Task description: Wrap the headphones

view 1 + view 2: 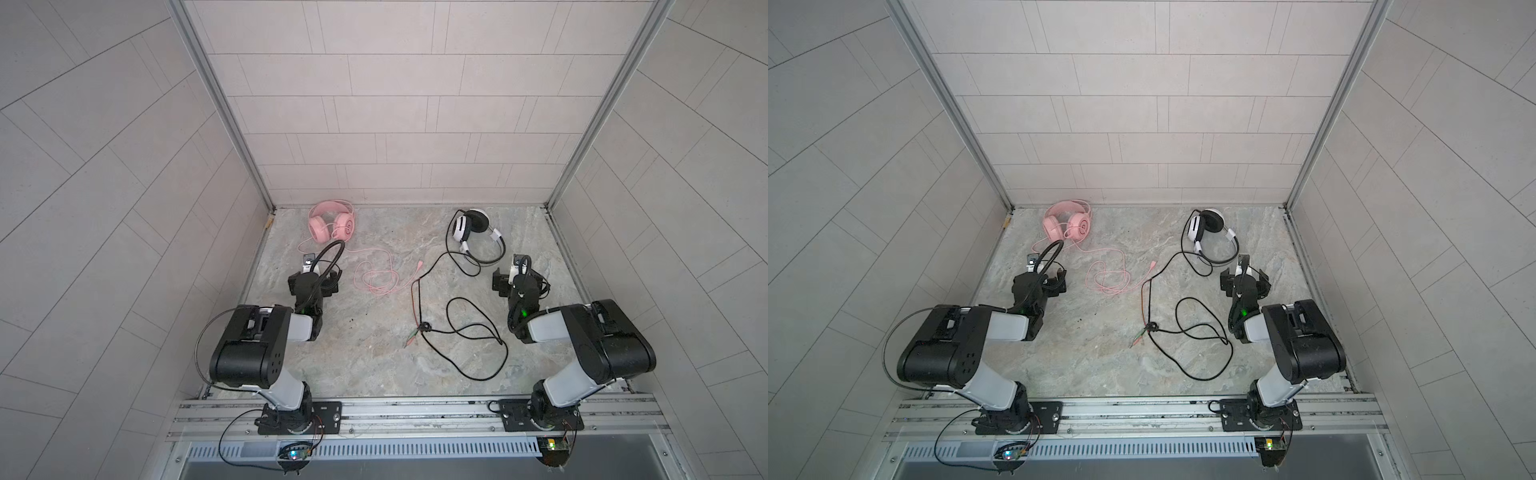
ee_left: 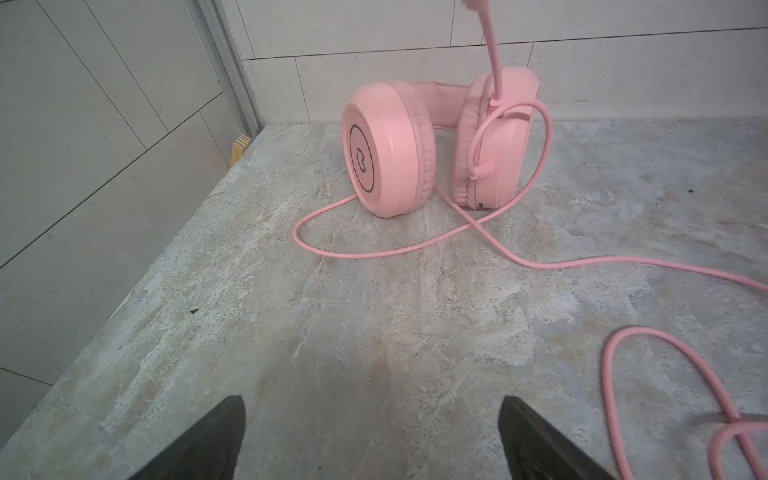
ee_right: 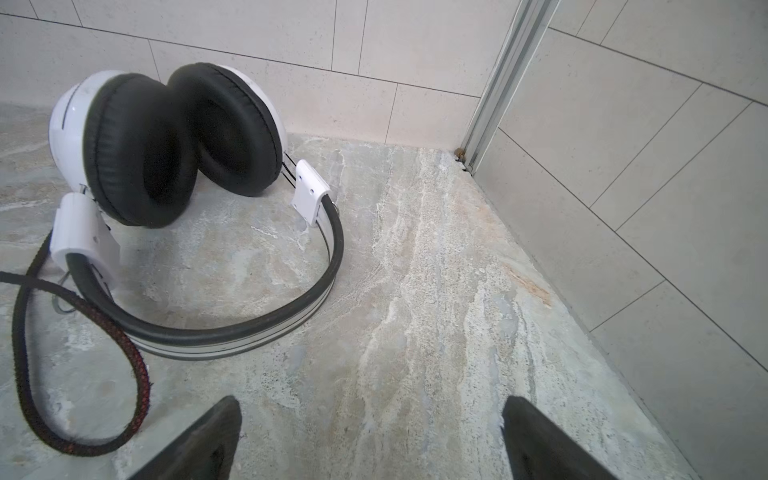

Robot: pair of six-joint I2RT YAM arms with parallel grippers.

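Left gripper [image 2: 371, 409] and right gripper [image 3: 371, 409] are both hanging wide open, gripping nothing. Pink headphones [image 1: 331, 222] are sitting by the far-left corner of the desk [image 1: 374, 365], pink cable [image 2: 374, 255] trailing toward the middle. White-and-black headphones [image 1: 461, 228] are lying near the far-right corner, black cable [image 3: 143, 382] sprawling toward the near edge. Nothing's wrapped yet. I'm suggesting one arm pinning an earcup while the other is taking the cable close to the cup, keeping loops taut.

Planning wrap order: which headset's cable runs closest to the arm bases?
The white-and-black headphones: their black cable loops down near the table's front edge, while the pink headphones' pink cable lies bunched mid-table.
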